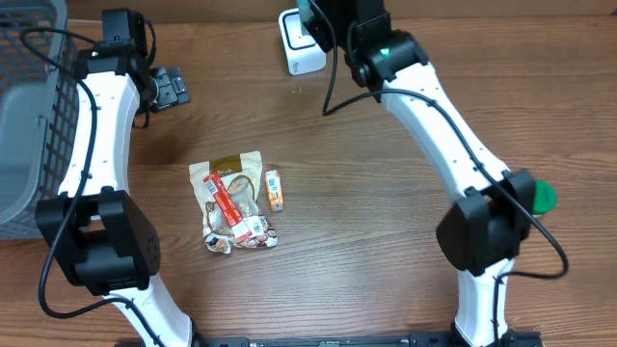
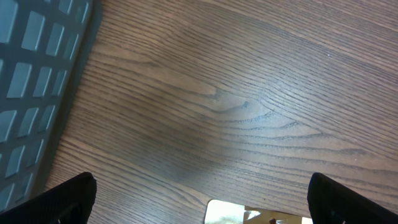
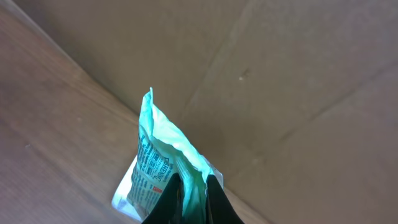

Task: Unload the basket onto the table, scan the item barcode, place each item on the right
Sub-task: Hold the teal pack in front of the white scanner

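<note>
1. Looking from overhead, the right gripper is at the far edge, clamped on a teal packet just above the white scanner. If the barcode faces away from the scanner, nothing would read. The left gripper hangs spread and empty at far left beside the basket, well apart from the snack pile.
2. From the left wrist, the spread fingers hold nothing over the bare table. The only hazard is a stray move nudging the snacks.
3. From the right wrist, the fingertips pinch only the packet's lower edge. So thin a hold could slip, and the crumpled film may fold over the code. Which way the barcode faces cannot be told.
</note>
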Available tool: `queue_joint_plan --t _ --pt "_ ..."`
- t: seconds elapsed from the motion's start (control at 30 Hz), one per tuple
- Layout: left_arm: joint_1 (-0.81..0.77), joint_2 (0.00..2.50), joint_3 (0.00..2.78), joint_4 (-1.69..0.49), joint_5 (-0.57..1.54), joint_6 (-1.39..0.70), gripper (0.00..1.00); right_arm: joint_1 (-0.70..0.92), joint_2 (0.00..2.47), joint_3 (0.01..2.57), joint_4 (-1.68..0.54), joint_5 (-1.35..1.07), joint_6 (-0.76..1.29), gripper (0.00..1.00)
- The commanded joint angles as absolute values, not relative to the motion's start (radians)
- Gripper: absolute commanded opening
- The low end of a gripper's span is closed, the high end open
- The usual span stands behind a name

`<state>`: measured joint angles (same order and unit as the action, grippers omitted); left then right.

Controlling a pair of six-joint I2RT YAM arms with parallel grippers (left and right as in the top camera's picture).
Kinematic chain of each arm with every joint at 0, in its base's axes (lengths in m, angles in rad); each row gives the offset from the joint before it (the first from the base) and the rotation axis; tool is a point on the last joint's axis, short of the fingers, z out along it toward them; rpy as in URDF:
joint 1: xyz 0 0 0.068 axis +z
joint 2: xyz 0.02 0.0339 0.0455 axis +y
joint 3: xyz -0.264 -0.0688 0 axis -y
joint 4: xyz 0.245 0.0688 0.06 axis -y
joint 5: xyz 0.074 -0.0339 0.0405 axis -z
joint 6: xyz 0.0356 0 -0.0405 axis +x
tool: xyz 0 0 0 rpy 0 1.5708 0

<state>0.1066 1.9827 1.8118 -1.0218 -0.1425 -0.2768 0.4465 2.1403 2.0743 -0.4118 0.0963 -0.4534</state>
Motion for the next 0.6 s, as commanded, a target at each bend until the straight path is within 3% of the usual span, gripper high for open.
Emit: queue_joint_plan --t 0.0,0.3,0.57 --pt "0.111 1.970 1.819 -1.021 -0.138 -0.265 1.00 0.447 2.196 2.094 -0.319 0.132 -0.498 0.04" --pt "0.111 1.970 1.819 -1.021 -0.138 -0.266 1.00 0.462 2.336 2.094 -0.065 0.233 -0.662 0.04" --pt "0.111 1.970 1.819 -1.021 -0.137 -0.265 1.00 0.472 2.415 2.094 0.109 0.254 -0.686 0.04"
